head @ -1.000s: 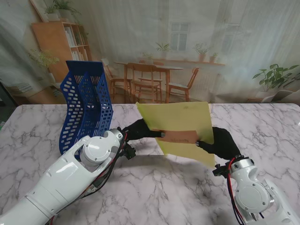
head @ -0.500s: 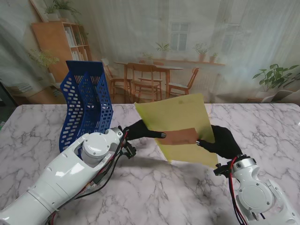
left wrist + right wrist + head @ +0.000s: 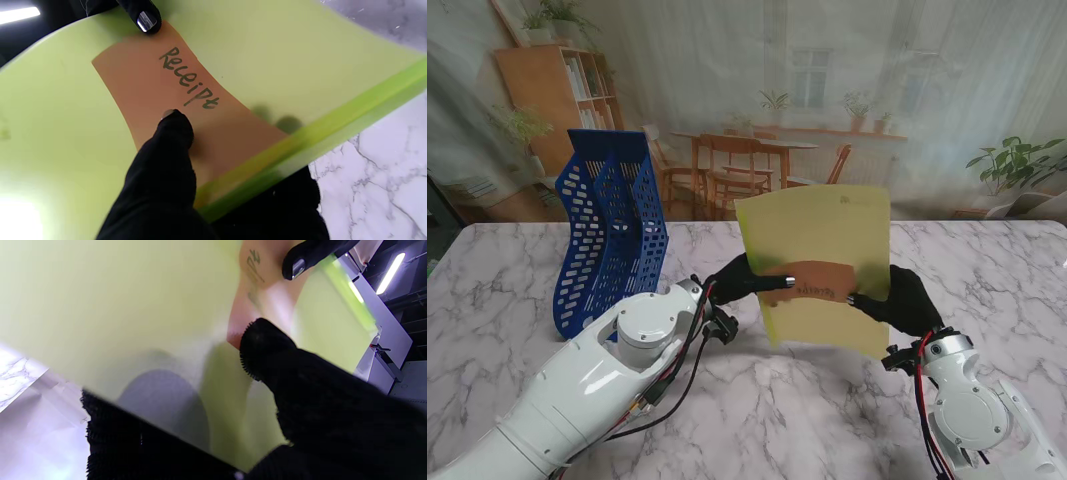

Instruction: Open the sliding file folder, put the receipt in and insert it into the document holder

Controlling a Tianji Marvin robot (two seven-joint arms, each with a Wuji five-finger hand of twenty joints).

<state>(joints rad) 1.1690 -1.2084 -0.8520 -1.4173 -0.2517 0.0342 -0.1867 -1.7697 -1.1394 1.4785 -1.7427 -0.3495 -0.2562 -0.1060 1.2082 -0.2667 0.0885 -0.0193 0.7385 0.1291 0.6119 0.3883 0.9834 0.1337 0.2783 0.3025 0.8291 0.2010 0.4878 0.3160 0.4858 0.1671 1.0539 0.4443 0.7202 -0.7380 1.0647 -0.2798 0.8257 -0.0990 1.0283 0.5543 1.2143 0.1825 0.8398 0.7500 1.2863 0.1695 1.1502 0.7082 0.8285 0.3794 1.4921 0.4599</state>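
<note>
surface: white marble table (image 3: pixel 517 290) with grey veins, I see it fill the lower half of the stand frame edge to edge
far edge: runs across mid-frame, a printed room backdrop behind it
on it, left-centre of frame: blue perforated document holder (image 3: pixel 612 225), standing on the top near the far edge, open mouth facing up
resting on it otherwise: I can make out nothing else lying on the marble
shadow: soft dark patch on the marble at lower centre of the frame
wrist views: only small corners of the same veined top show
</note>
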